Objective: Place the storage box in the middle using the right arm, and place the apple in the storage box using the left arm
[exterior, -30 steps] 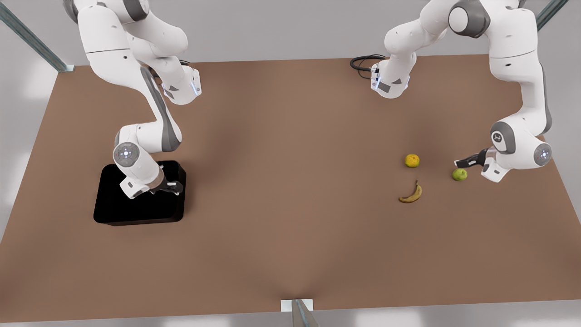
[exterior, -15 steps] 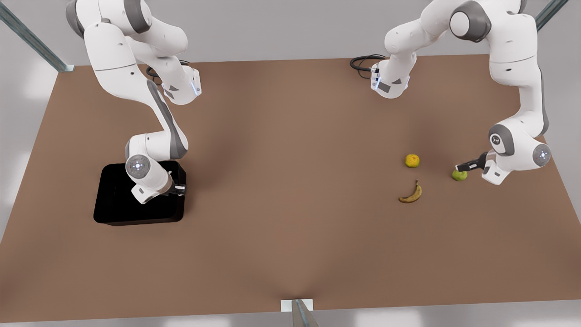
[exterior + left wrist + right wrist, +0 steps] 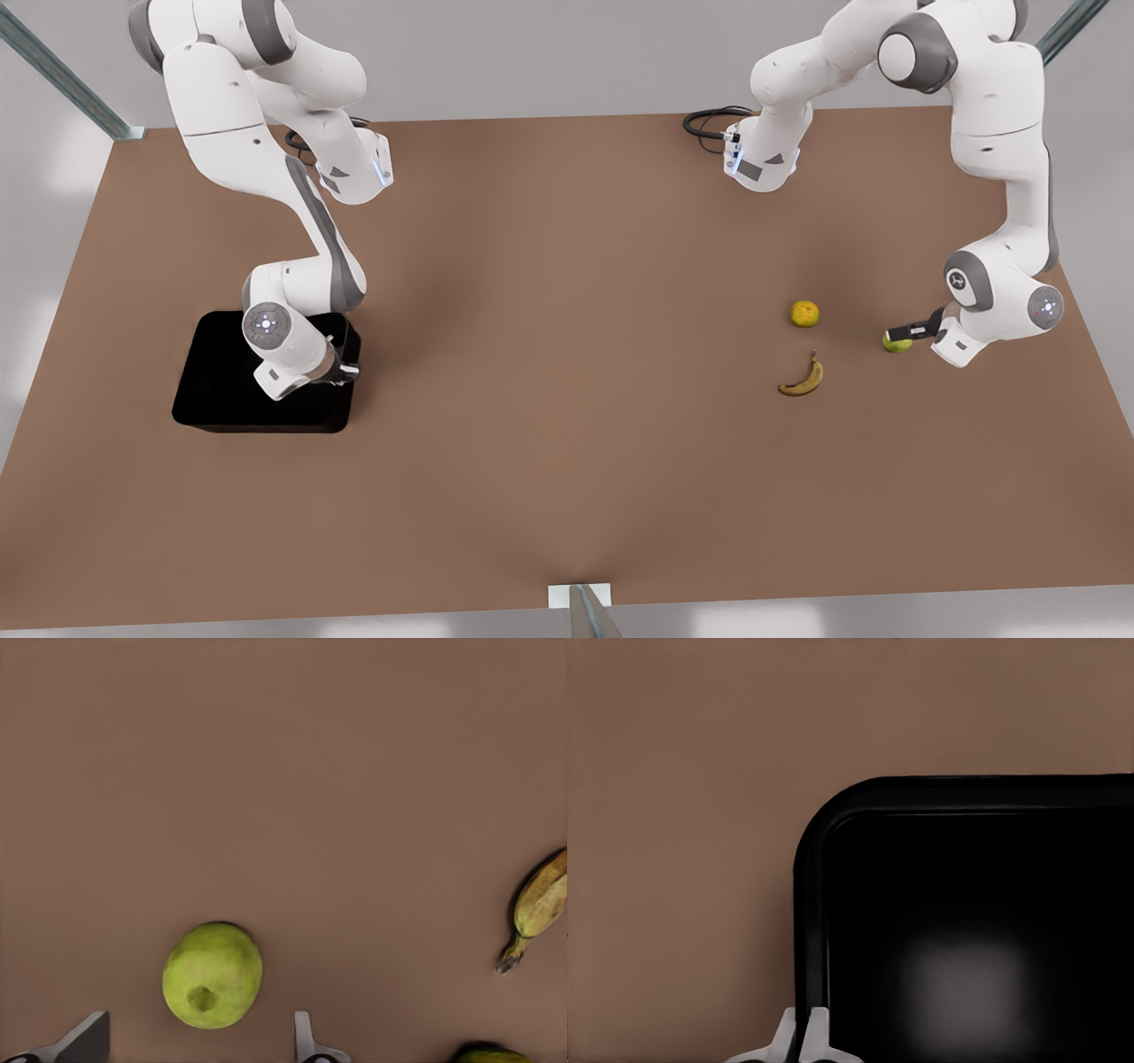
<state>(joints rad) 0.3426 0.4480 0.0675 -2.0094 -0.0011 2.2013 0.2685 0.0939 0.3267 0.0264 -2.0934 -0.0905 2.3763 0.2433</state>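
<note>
1. Brown table (image 3: 567,399): the orange (image 3: 804,313) and banana (image 3: 803,378) lie near the apple (image 3: 895,344), toward the front view's left of it; a black cable (image 3: 706,123) coils at the far edge.
2. Left gripper (image 3: 904,333): low over the apple at the front view's right, partly covering it; the left wrist view shows the fingers (image 3: 303,1038) spread on either side of the apple (image 3: 212,974), with the banana (image 3: 536,906) cut off at the frame edge.
3. Right gripper (image 3: 341,372): on the storage box (image 3: 213,390) wall facing the table's middle, at the front view's left; the wrist hides the contact.
4. Right wrist view: fingertips (image 3: 818,1036) pressed onto the box (image 3: 921,904) rim, pinching the wall near a rounded corner.
</note>
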